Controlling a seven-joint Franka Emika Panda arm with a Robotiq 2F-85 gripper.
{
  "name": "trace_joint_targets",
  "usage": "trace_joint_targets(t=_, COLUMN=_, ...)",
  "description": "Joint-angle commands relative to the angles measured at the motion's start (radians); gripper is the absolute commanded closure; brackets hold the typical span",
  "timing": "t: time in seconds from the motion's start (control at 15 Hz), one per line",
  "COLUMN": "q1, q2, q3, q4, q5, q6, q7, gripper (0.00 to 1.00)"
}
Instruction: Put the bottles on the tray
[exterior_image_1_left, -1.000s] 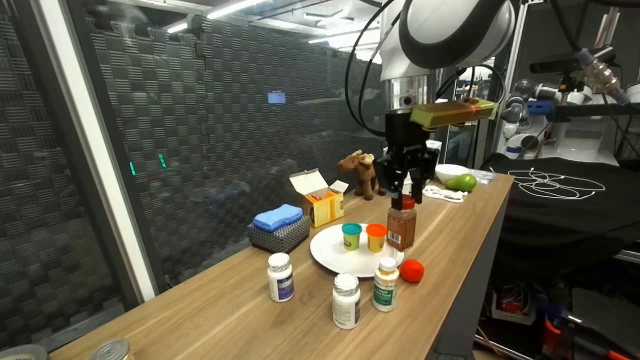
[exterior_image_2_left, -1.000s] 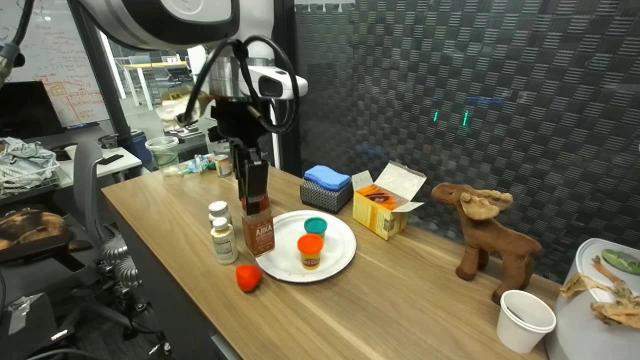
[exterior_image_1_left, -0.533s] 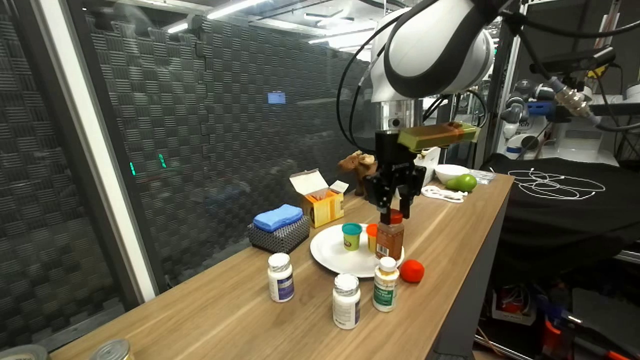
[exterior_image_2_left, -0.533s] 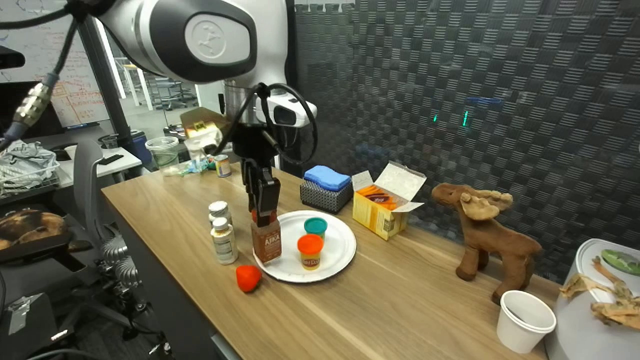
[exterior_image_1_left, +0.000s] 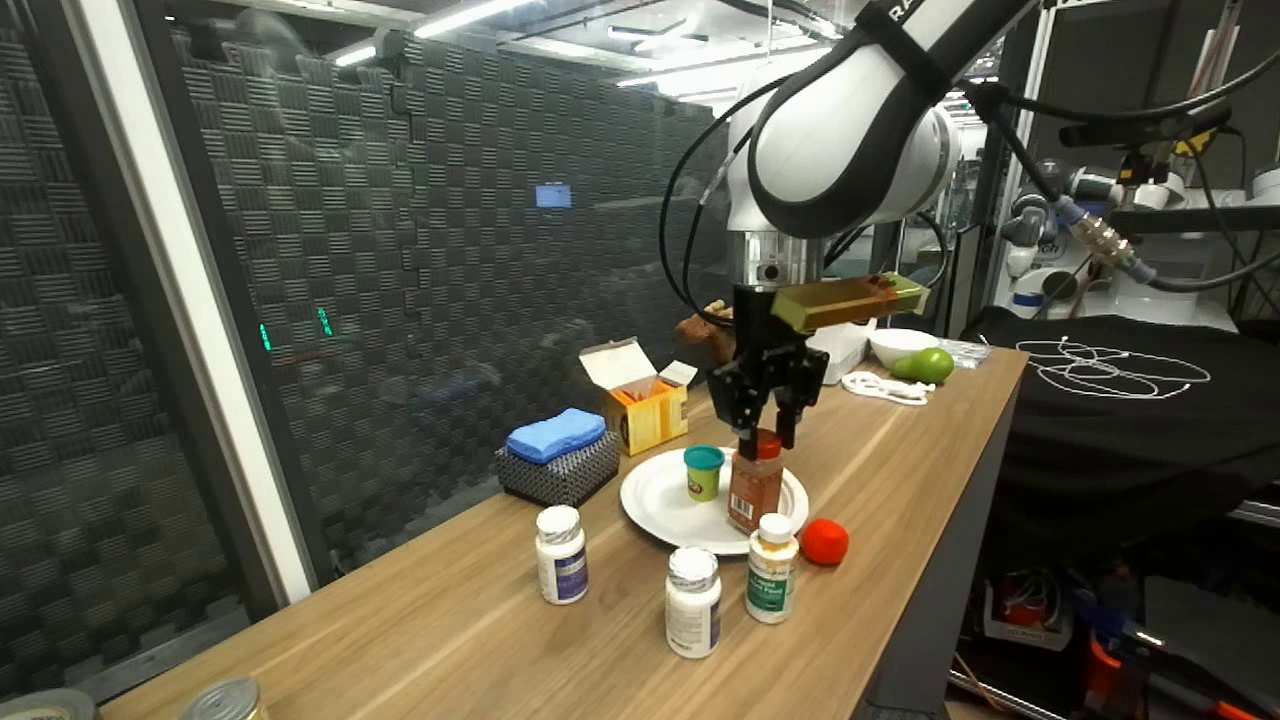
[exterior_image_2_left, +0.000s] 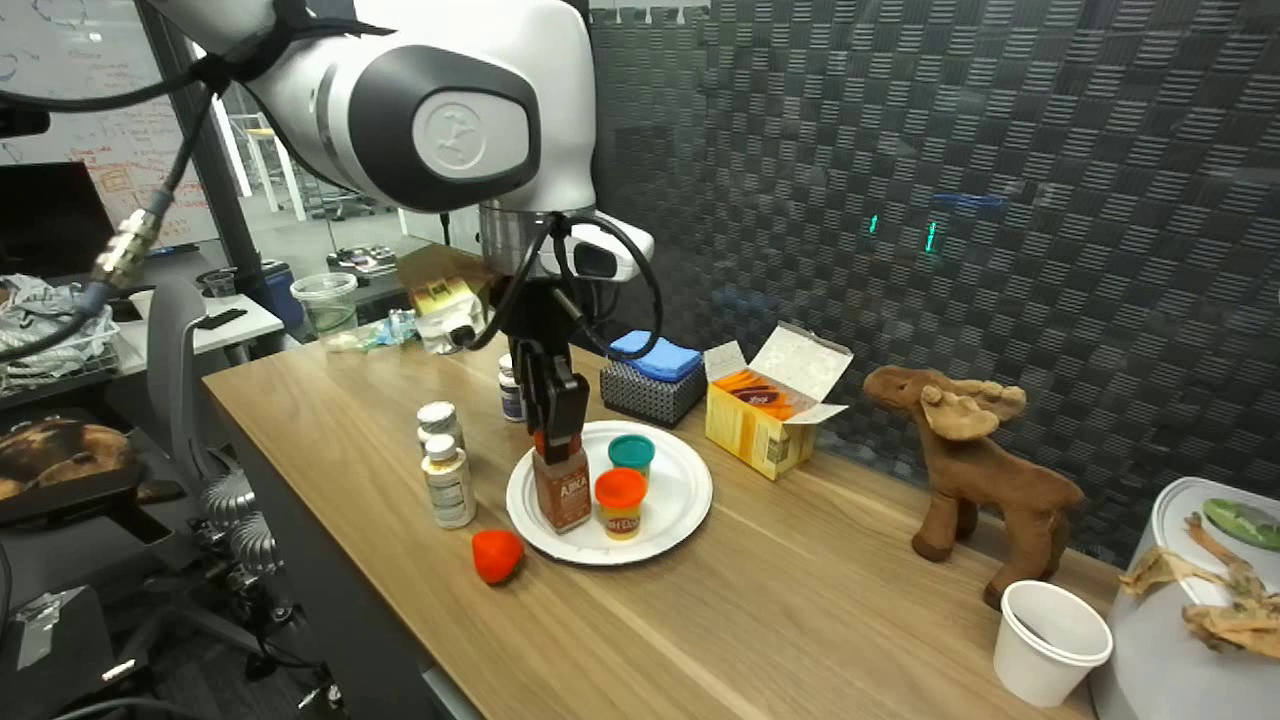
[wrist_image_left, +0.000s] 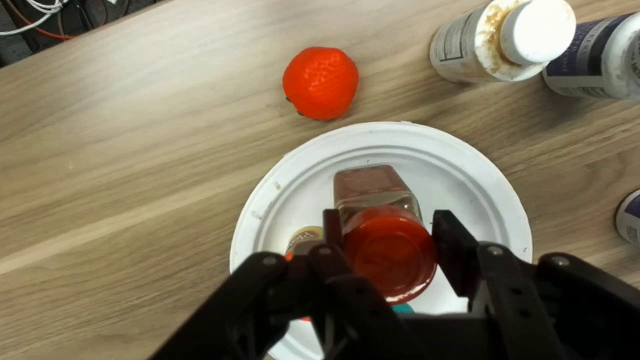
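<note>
In an exterior view, the wood-grain counter (exterior_image_1_left: 450, 640) bears a round white plate (exterior_image_1_left: 660, 505). Over the plate's right part, the Robotiq gripper (exterior_image_1_left: 767, 450) grasps the Ajika jar (exterior_image_1_left: 755, 492) by its red lid (wrist_image_left: 392, 255); whether jar and plate touch, I cannot tell. Nearer stand three white bottles (exterior_image_1_left: 692, 620), left, middle and right. Two Play-Doh tubs (exterior_image_2_left: 621, 518) stand on the plate; a red strawberry-shaped thing (exterior_image_1_left: 824, 541) lies just right.

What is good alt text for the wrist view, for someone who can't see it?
The gripper holds a red-capped bottle by its top, with a round white plate beneath. On the wooden surface around the plate are a round red object and, toward the right, three more bottles.
</note>
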Motion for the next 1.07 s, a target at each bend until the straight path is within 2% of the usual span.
trace_joint_targets(t=0.0, q1=0.01, q2=0.024, q3=-0.021, q4=0.032, q5=-0.031, q6=0.013, q7=0.01, gripper=0.77)
trace_joint_targets(t=0.47, q1=0.017, q2=0.047, q3=-0.059, q4=0.056, q5=-0.133, q6=0.037, q7=0.054, gripper=0.77)
trace_joint_targets(t=0.93, q1=0.017, q2=0.047, q3=-0.049, q4=0.046, q5=-0.125, q6=0.033, q7=0.022, gripper=0.75)
trace_joint_targets(t=1.0, q1=0.018, q2=0.044, q3=-0.049, q4=0.043, q5=-0.128, q6=0.033, q7=0.02, gripper=0.28)
